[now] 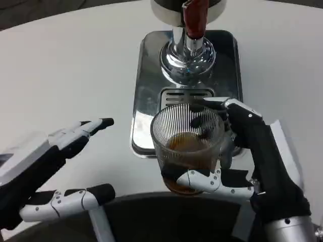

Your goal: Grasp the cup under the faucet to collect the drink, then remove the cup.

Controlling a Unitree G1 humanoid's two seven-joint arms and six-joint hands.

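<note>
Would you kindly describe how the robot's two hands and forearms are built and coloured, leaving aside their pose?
The left hand has a white, flat-panelled back and slim white fingers ending in black rounded tips. The right hand shows mostly black casing with white panels on top and along its outer edge; its fingers are white with small dark screw points. A silver, ribbed forearm section meets it at the lower right.

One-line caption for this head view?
Right robot hand holds a glass cup of brown drink by the dispenser; left robot hand open.

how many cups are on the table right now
None. The only cup in view is a ribbed clear glass holding brown drink, gripped by the right hand in the air well above the table, in front of the machine.
</note>
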